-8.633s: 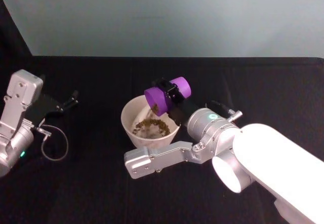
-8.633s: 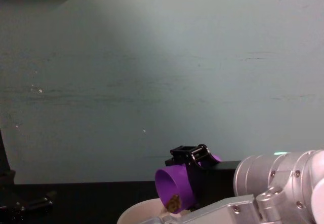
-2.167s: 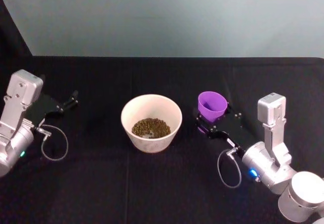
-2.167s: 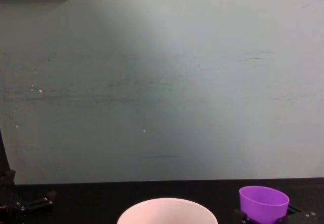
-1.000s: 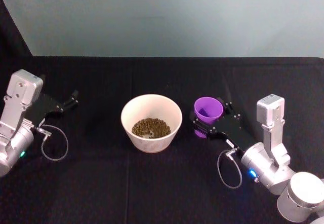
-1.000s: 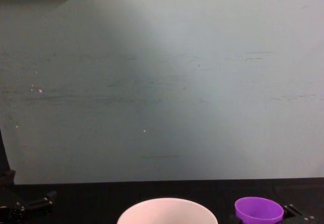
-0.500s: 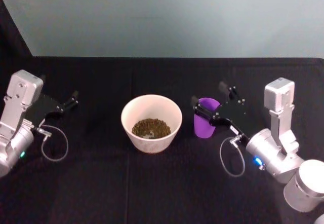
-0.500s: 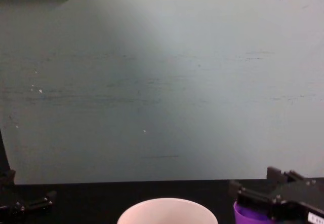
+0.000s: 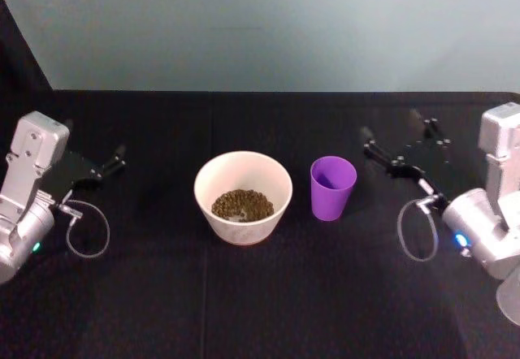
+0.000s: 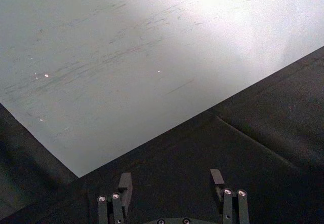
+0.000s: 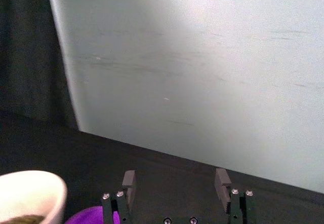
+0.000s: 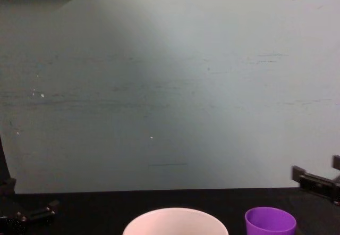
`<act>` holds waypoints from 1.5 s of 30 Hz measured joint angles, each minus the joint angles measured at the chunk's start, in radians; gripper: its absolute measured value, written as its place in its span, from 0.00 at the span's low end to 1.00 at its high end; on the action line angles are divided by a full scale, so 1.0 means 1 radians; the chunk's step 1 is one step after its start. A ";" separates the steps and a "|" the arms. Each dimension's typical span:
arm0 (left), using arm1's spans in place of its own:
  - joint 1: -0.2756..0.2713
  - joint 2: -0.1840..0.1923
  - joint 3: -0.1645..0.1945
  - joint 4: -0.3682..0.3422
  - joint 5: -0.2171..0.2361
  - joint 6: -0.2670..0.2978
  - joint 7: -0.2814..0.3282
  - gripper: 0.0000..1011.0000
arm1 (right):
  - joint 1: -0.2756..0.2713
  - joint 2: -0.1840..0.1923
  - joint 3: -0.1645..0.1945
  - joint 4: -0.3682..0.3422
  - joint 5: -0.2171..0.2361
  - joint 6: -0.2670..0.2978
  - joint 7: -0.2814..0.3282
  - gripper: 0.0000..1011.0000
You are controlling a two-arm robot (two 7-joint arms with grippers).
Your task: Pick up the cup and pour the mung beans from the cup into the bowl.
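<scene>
Right end effector point(image 9: 402, 154) has let go of the cup point(image 9: 332, 188) and pulled back to the right, fingers spread, holding nothing. Judgement: pour done, cup returned. Cup stands upright on the table point(image 9: 244, 294), just right of the bowl point(image 9: 243, 196), apart from it; purple, interior looks empty. Bowl holds the mung beans point(image 9: 242, 205). Left end effector point(image 9: 114, 160) parked far left, fingers apart.

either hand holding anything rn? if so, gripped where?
Nothing held. The right hand is open, apart from the cup, which stands upright beside the bowl. The left hand is open too, parked at the table's left side.
</scene>
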 joint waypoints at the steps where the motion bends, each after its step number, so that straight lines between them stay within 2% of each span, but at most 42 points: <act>1: 0.000 0.000 0.000 0.000 0.000 0.000 0.000 0.99 | -0.005 0.004 0.011 0.002 0.000 0.002 -0.006 0.99; 6: 0.000 0.000 0.000 0.000 0.000 0.000 0.000 0.99 | -0.019 0.007 0.028 0.041 -0.008 0.006 -0.014 0.99; 12: 0.000 0.000 0.000 0.000 0.000 0.000 0.000 0.99 | -0.027 -0.008 0.035 0.099 -0.013 0.006 -0.021 0.99; 45: 0.000 0.000 0.000 0.000 0.000 0.000 0.000 0.99 | -0.025 -0.009 0.033 0.098 -0.015 0.005 -0.021 0.99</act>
